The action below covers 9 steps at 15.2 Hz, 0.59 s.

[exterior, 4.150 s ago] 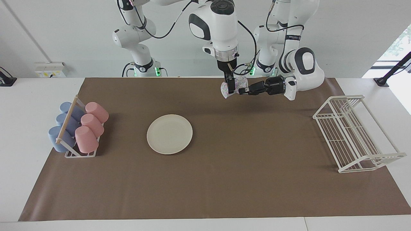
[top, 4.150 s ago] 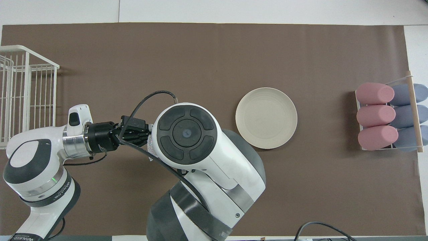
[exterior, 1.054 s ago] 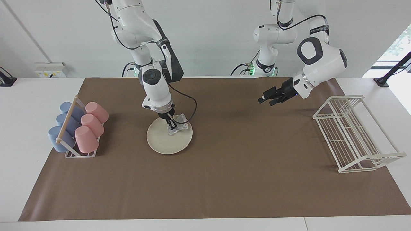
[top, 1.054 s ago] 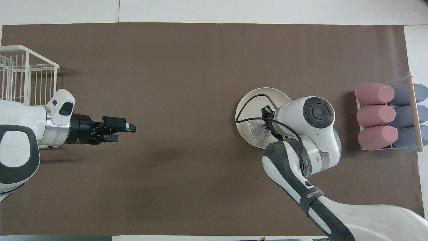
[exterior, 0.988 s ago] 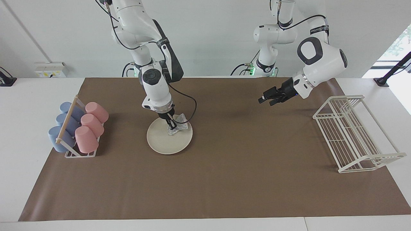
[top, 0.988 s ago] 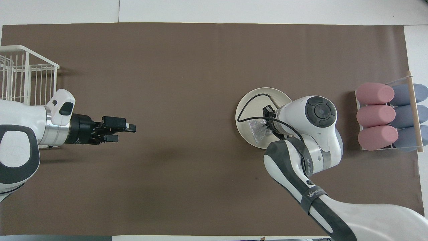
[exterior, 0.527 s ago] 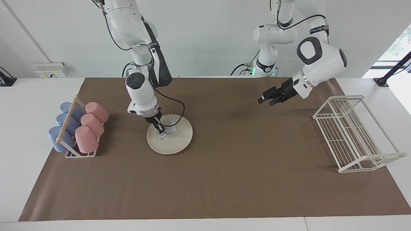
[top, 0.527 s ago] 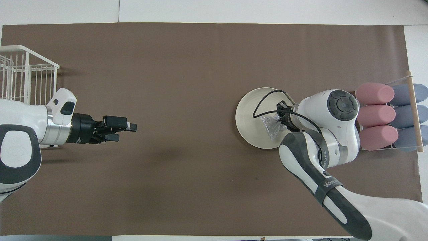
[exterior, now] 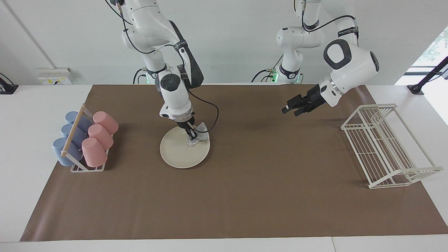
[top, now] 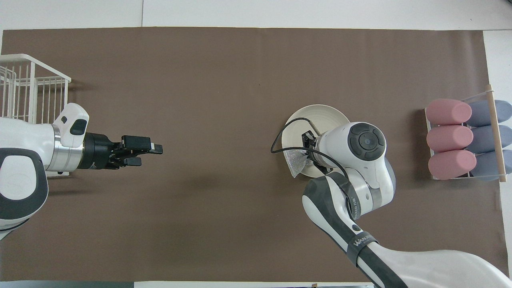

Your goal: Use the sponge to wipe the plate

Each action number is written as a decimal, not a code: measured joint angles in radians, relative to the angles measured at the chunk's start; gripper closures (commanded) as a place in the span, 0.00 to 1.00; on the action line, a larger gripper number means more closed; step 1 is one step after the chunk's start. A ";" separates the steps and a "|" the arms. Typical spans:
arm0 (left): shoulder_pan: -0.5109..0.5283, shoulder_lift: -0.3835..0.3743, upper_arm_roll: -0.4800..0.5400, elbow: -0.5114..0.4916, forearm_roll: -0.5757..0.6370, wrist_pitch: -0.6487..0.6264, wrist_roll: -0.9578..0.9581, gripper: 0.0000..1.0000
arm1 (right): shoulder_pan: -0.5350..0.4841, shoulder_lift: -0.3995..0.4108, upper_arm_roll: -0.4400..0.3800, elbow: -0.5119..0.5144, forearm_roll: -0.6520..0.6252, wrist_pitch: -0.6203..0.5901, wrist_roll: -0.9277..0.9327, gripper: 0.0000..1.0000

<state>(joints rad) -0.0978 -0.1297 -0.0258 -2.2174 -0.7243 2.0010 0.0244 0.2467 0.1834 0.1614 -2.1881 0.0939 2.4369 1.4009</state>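
The right end effector (exterior: 190, 134) was clenched on the sponge (exterior: 198, 137), pressing the silvery wad down onto the plate (exterior: 182, 150) at the part of its rim nearest the robots and toward the left arm's end of the bench, the arm leaning in from above so the mesh could bear flat on the cream surface. The sponge overlapped that edge, part of it spilling past the rim, which suggested a stroke that had reached the plate's border. The plate itself lay flat on the brown mat (exterior: 245, 196), toward the right arm's end of the bench and beside the cup rack (exterior: 85, 140) of pink and blue cups, within easy reach of that arm alone. The left end effector (exterior: 290, 108), released and holding nothing, hung in the air over bare mat well apart from the plate, not far from the white wire rack (exterior: 385, 147); that arm waited, apparently kept clear so the wiping arm had room.
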 measured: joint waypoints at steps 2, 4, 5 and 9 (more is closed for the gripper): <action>0.000 0.000 0.000 0.000 0.000 0.008 -0.004 0.00 | -0.020 0.000 -0.002 -0.001 0.000 0.001 -0.041 1.00; 0.000 0.000 0.000 0.000 0.000 0.010 -0.005 0.00 | -0.072 0.000 -0.003 -0.001 0.001 0.002 -0.135 1.00; 0.000 0.000 0.000 0.000 0.000 0.013 -0.006 0.00 | -0.109 0.001 -0.004 -0.001 0.001 0.003 -0.197 1.00; 0.000 0.000 0.000 0.000 0.000 0.023 -0.008 0.00 | -0.198 0.005 -0.004 -0.001 0.006 0.004 -0.337 1.00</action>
<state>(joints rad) -0.0978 -0.1297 -0.0258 -2.2174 -0.7243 2.0240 0.0163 0.0484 0.1883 0.1570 -2.1894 0.0997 2.4413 1.0638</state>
